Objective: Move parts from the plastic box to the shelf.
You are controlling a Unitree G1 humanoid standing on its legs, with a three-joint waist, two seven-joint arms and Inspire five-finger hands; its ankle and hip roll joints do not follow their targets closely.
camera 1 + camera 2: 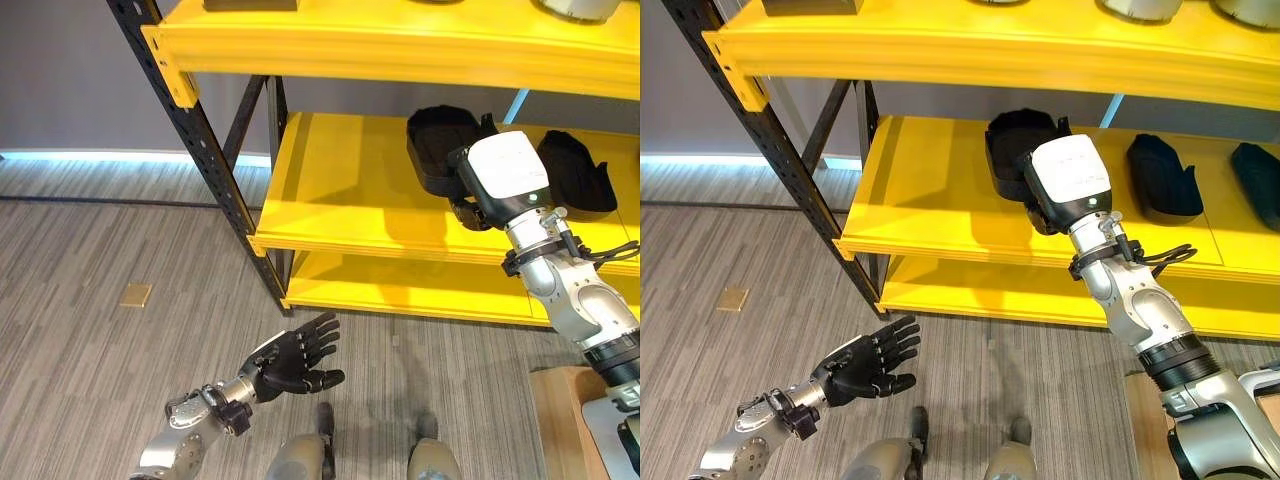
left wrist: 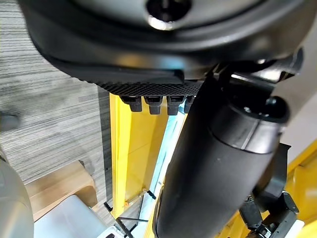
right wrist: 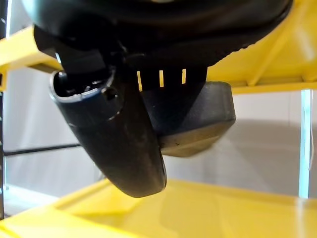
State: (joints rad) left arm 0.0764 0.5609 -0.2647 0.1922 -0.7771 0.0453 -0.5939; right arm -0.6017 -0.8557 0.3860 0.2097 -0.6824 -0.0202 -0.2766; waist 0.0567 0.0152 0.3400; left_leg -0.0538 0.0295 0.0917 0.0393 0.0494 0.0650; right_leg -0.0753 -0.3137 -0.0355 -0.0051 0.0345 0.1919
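Observation:
A black moulded part (image 1: pixel 438 143) is in the air above the yellow middle shelf (image 1: pixel 340 190), and my right hand (image 1: pixel 505 175) grips its near end. In the right wrist view the thumb (image 3: pixel 124 144) and the fingers close round the dark part (image 3: pixel 200 121) just above the yellow board. Two more black parts (image 1: pixel 1160 175) (image 1: pixel 1255 180) lie further right on the same shelf. My left hand (image 1: pixel 295 360) hovers low over the floor, open and holding nothing, its fingers spread.
A black slanted upright (image 1: pixel 200 150) and a yellow top beam (image 1: pixel 400 45) frame the shelf. Pale parts sit on the top level (image 1: pixel 1140 8). A wooden stand (image 1: pixel 560 420) bearing a pale grey box (image 2: pixel 69 218) is at lower right. A tan square (image 1: pixel 135 294) lies on the floor.

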